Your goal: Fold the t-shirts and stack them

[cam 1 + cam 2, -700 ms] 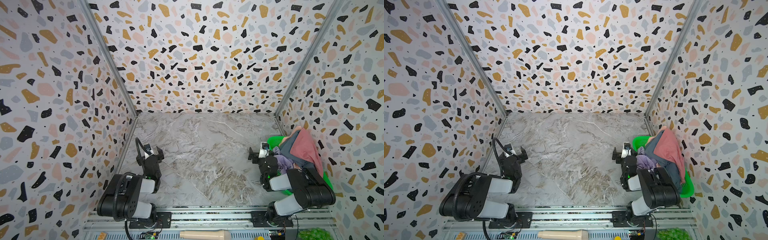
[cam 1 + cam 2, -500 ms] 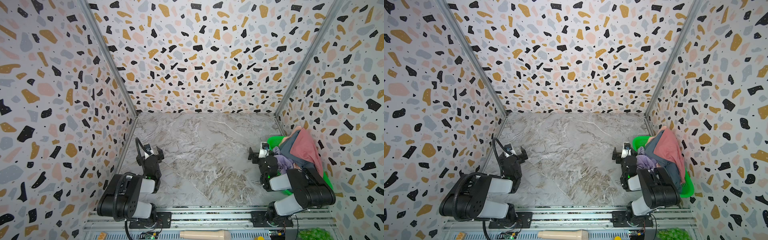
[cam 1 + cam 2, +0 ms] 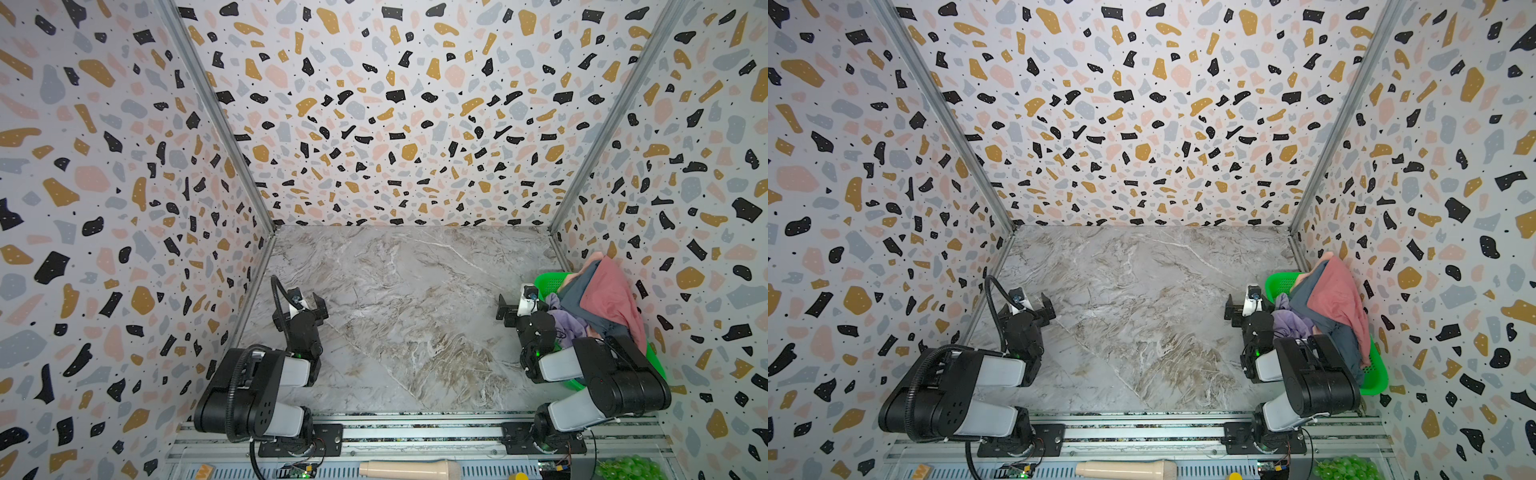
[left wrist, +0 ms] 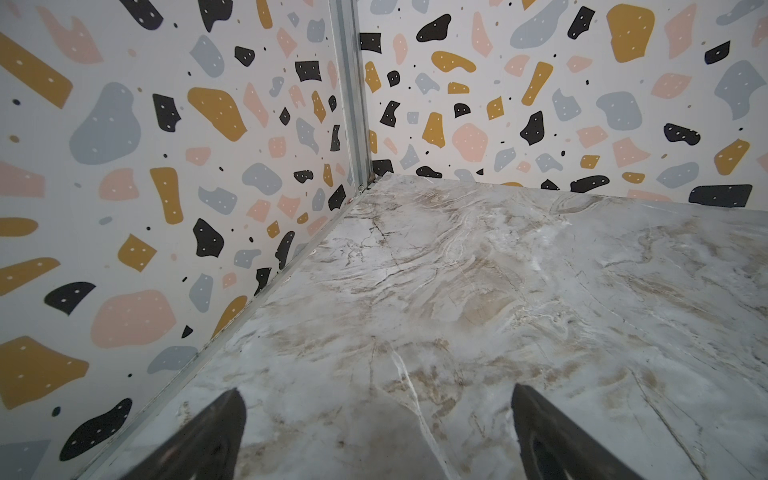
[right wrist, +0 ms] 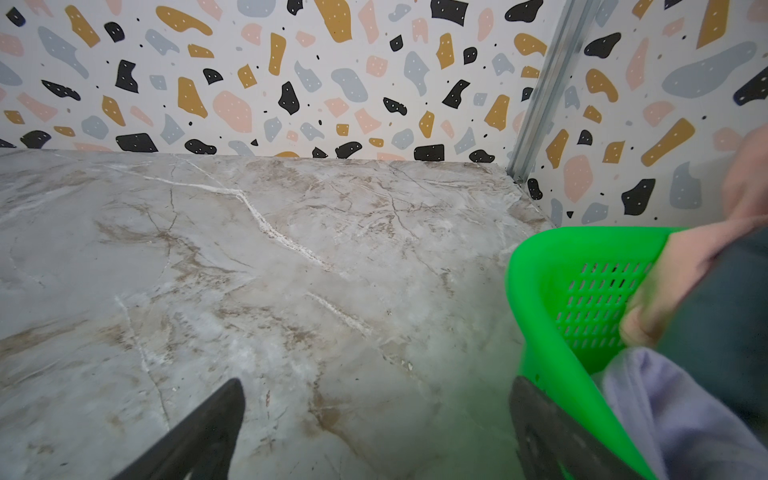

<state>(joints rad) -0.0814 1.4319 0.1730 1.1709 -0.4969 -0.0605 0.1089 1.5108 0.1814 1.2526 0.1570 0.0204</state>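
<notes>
Shirts (image 3: 598, 307) in a loose, unfolded heap in a green basket (image 3: 548, 282) at the table's (image 3: 415, 291) right edge, towards the front-right corner, against the right wall. Topmost: rose shirt (image 3: 611, 299) (image 3: 1337, 295), draped over slate shirt (image 3: 575, 291) (image 3: 1308, 301). At the heap's far end: a bit of peach shirt (image 3: 596, 255) (image 3: 1327, 255), seen from the right wrist as a fold (image 5: 673, 282) pressed against the basket's perforated wall (image 5: 598, 299). On the inner side: lavender shirt (image 3: 569, 324) (image 3: 1289, 322), lying inside the rim (image 5: 685, 415) towards the right arm. None laid out on the marble; none folded.

Just beside the basket's inner wall: right gripper (image 3: 517, 309) (image 3: 1241, 311) (image 5: 376, 384), low over the table, fingers (image 5: 208, 424) spread wide, nothing between them, no cloth touched.

Well apart, near the left edge: left gripper (image 3: 311, 305) (image 3: 1034, 309) (image 4: 376, 392), likewise low, fingers (image 4: 208, 432) spread wide over bare marble, nothing held, pointed at the back-left corner.

Both arms folded back near the front edge.
</notes>
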